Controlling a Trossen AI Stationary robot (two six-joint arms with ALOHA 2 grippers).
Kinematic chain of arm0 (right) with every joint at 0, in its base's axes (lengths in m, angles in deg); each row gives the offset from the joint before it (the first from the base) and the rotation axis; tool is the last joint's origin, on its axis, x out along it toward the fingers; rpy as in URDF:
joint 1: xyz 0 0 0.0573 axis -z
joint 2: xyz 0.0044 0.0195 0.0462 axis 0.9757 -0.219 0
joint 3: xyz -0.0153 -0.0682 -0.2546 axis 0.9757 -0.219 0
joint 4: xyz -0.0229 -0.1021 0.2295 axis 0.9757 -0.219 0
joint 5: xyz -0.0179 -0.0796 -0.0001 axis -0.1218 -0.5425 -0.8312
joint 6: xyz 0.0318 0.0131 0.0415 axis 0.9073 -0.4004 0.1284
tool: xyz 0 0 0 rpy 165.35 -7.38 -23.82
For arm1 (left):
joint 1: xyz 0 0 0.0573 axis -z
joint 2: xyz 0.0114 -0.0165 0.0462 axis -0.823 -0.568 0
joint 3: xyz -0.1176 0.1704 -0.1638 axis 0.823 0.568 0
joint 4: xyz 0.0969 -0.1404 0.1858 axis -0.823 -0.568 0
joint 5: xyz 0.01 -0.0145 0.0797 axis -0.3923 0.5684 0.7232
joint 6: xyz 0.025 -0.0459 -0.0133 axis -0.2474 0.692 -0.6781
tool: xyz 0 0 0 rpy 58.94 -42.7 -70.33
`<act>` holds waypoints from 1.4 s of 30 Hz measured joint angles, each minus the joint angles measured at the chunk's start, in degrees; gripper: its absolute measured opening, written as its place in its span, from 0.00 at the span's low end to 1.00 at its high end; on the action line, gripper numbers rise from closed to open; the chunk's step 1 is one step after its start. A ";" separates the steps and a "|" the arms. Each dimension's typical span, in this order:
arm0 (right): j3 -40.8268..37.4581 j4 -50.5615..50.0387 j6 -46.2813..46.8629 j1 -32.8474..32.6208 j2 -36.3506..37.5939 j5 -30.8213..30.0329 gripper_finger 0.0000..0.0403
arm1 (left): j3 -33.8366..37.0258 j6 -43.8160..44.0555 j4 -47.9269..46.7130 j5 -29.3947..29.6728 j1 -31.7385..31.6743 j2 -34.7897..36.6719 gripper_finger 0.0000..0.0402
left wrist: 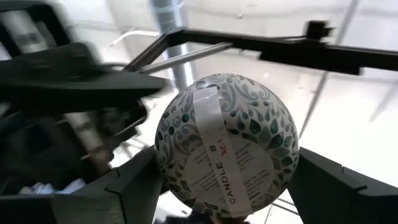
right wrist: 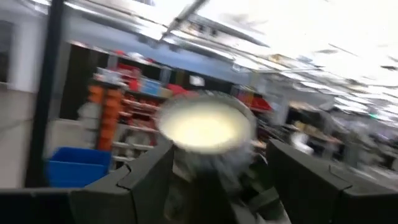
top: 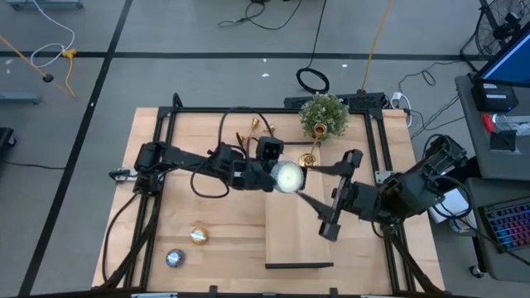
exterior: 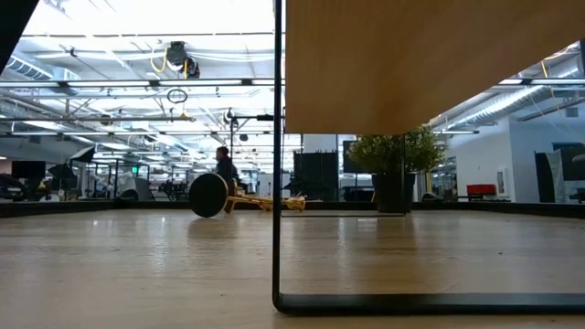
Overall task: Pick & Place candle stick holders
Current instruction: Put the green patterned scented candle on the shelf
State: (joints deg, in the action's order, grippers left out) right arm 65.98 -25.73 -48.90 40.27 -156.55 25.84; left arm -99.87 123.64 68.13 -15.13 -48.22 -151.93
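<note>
The left end effector [left wrist: 225, 186] pinches a round candle tin [left wrist: 227, 130]. The right end effector [right wrist: 214, 171] reaches around it; I cannot tell if it grips. A slip could drop the tin onto the raised wooden shelf below.

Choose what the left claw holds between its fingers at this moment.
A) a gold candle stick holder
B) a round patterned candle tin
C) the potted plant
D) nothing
B: the left wrist view shows the left claw gripping a round candle tin with a leaf pattern and a label reading CANDLE.
</note>
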 joint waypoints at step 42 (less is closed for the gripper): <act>0.02 1.36 3.87 -0.32 -1.77 -3.17 0.82 | 0.07 -0.94 -3.42 1.25 0.46 -0.11 0.72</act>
State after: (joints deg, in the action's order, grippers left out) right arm 66.00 -24.38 -45.04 39.94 -158.32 22.67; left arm -99.81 122.70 64.71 -13.89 -47.76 -152.04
